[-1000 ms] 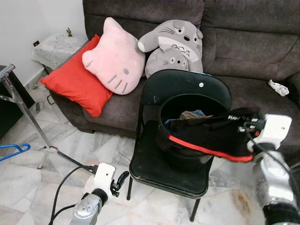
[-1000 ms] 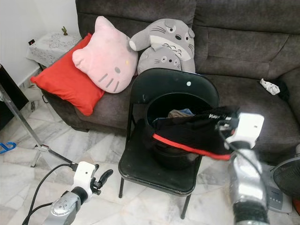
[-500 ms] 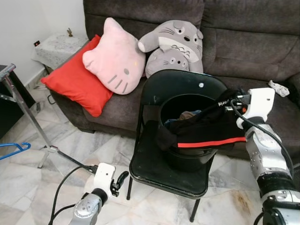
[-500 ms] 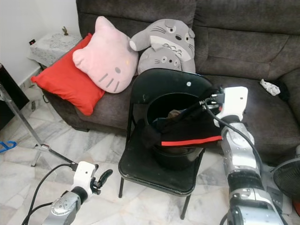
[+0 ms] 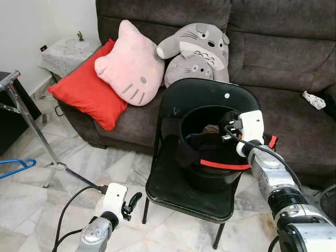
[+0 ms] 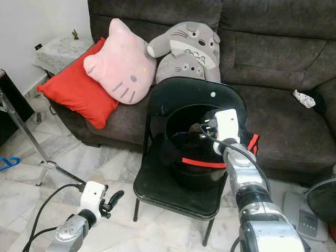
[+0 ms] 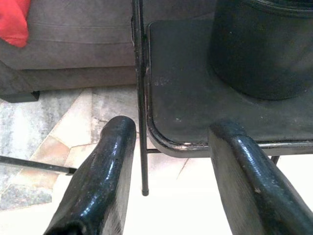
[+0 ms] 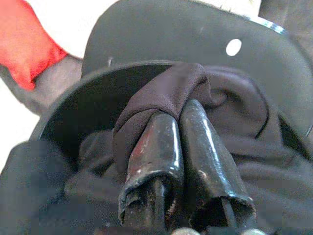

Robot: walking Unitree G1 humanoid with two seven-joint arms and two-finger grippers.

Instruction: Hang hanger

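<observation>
Right gripper [image 8: 188, 117] is over the black bucket [image 5: 210, 173] on the black folding chair [image 5: 173, 186], its 2 fingers pressed together, pinching a fold of the black garment [image 8: 166, 93]. The garment, with its red stripe [image 5: 223, 166], drapes across the bucket's rim and front. Left gripper [image 7: 171, 161] hangs low beside the chair's front corner, fingers spread, holding nothing. The blue hanger [image 5: 16, 167] hangs above the marble floor [image 5: 105, 163] at far left, near the metal stand [image 5: 31, 131], well apart from both grippers. Behind the chair, the sofa [image 5: 283, 47] carries a red cushion [image 5: 86, 94], a pink cat cushion [image 5: 131, 65] and 2 grey plush toys [image 5: 197, 50].
</observation>
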